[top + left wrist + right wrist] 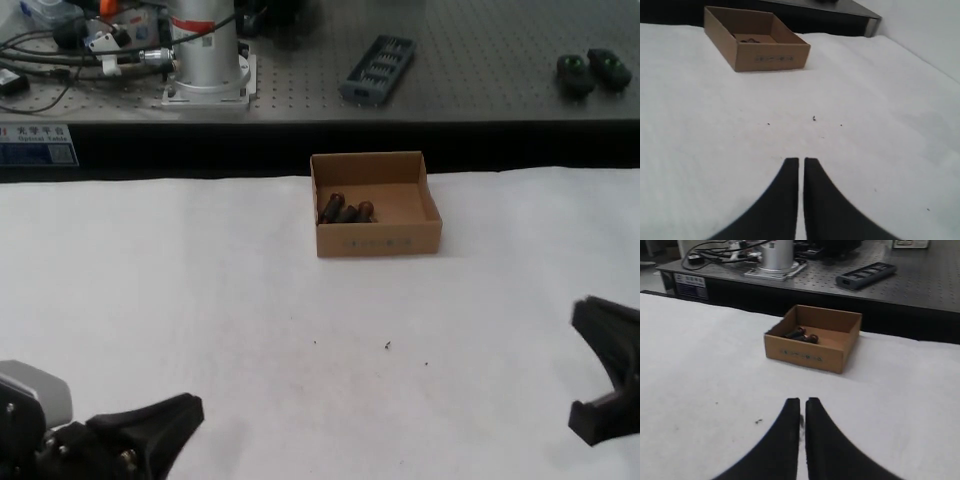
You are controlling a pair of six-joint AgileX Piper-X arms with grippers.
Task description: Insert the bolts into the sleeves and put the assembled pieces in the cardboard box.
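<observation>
Cardboard box (378, 240) holds dark pieces (345, 211), details unclear | both jaws pressed together

I have the cardboard box (378, 243) at the far middle of the sheet (200, 300), with the assembled pieces (345, 211) lying in its left half. Behind the sheet runs the bench (480, 90): post (205, 50) far left, tray (378, 67) behind the box, two knobs (592, 72) far right. The left gripper (801, 161) sits near left and the right gripper (803, 401) near right, both well apart from the box.
</observation>
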